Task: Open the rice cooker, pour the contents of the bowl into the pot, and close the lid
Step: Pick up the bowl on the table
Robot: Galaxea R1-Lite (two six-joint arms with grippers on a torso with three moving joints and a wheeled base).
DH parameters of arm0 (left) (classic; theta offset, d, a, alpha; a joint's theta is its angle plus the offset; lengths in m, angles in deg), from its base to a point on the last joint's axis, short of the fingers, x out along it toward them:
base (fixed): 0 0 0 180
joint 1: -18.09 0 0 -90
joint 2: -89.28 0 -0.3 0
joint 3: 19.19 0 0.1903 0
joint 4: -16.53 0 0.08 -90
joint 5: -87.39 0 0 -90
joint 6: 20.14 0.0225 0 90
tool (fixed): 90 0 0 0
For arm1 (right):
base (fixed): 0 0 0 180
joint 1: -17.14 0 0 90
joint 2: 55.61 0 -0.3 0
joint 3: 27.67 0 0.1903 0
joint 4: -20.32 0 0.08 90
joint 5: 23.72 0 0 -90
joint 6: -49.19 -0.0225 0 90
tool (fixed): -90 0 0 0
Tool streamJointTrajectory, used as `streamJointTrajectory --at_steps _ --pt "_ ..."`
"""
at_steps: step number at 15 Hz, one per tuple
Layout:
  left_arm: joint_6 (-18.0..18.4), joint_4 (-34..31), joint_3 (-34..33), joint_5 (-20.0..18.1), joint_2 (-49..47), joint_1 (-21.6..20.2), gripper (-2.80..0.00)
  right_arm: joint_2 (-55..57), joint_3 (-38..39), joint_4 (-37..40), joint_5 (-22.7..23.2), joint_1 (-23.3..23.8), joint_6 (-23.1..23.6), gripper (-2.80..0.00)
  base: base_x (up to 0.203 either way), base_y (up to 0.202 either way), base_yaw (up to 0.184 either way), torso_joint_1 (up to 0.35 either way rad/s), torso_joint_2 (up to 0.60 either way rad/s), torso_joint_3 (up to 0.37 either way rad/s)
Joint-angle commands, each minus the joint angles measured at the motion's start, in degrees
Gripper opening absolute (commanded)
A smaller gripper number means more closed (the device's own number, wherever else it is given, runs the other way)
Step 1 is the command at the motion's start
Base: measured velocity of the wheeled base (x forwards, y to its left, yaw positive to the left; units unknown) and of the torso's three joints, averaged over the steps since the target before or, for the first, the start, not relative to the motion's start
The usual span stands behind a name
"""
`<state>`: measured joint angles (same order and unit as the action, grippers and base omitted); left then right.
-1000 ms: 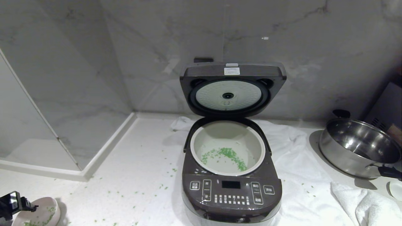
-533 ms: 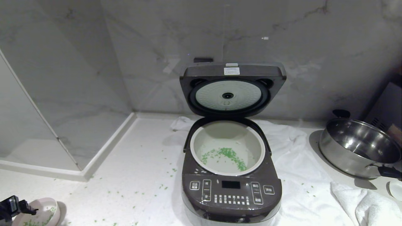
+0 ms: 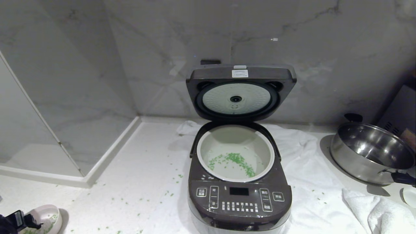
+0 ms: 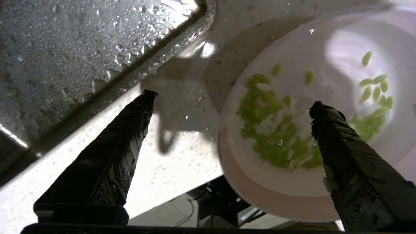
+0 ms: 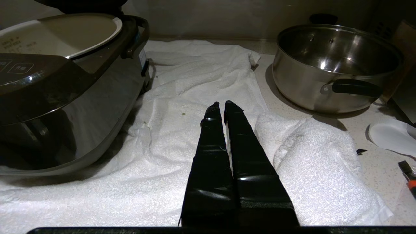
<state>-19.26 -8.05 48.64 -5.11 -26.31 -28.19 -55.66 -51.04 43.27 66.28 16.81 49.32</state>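
Your left pincer stood wide open at the counter's front left corner, one finger over bare counter, the other over the bowl, neither shown pressing its wall. The bowl sat upright by the front edge, and a good heap of green bits lay inside it. In the head view only the tip of that arm showed, at the bottom left corner, right beside the bowl.

The rice cooker stood at the middle of the counter on a white towel, its lid swung up against the back wall with the round inner plate facing you. The pot sat open inside it, with a thin scatter of green across its floor. More green bits lay strewn over the counter between the bowl and the cooker.

Your right pincer was pressed shut and empty, hanging low over the towel to the cooker's right. A steel pan sat toward the counter's right edge, with a small white dish near it at the front.
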Motion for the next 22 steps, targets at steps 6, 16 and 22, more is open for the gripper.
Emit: streamJointTrajectory --at_steps 6,16,22 --pt "-0.08 2.88 -0.78 -0.31 -3.95 0.05 -2.8 0.05 0.09 -0.02 0.0 -0.02 0.04 -2.8 0.0 0.0 0.0 0.0 0.0 0.0" --pt "-0.35 2.79 -0.6 -0.4 -3.51 0.7 -2.8 0.05 0.09 -0.02 0.0 -0.02 0.04 -2.8 0.0 0.0 0.0 0.0 0.0 0.0" --pt "-4.18 1.48 0.82 -0.32 -1.32 8.4 -2.8 0.05 0.09 -0.02 0.0 -0.02 -0.05 -2.8 0.0 0.0 0.0 0.0 0.0 0.0"
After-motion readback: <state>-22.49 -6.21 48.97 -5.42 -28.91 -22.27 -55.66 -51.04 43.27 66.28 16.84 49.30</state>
